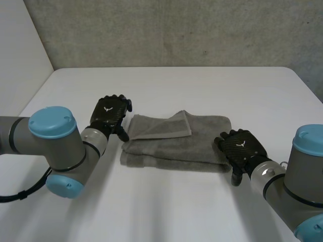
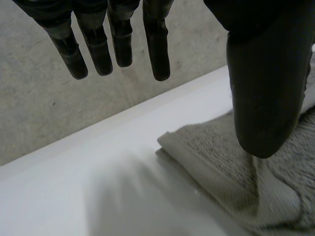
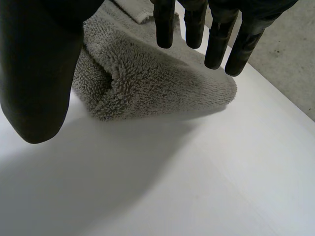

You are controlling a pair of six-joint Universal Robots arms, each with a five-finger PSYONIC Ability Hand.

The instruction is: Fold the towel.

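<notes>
Left hand (image 1: pixel 109 114), black with straight, relaxed fingers, holds nothing and hovers just beside the left end of the folded grey terry-cloth towel (image 1: pixel 176 148), its thumb over that end's corner; the right hand (image 1: pixel 243 145) is likewise spread and empty at the towel's right end. The towel lies mid-way across the flat white table (image 1: pixel 176 212), one corner flap turned over on top

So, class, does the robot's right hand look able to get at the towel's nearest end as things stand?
Probably yes: the right hand hangs open right at that end of the towel, nothing between them.
</notes>
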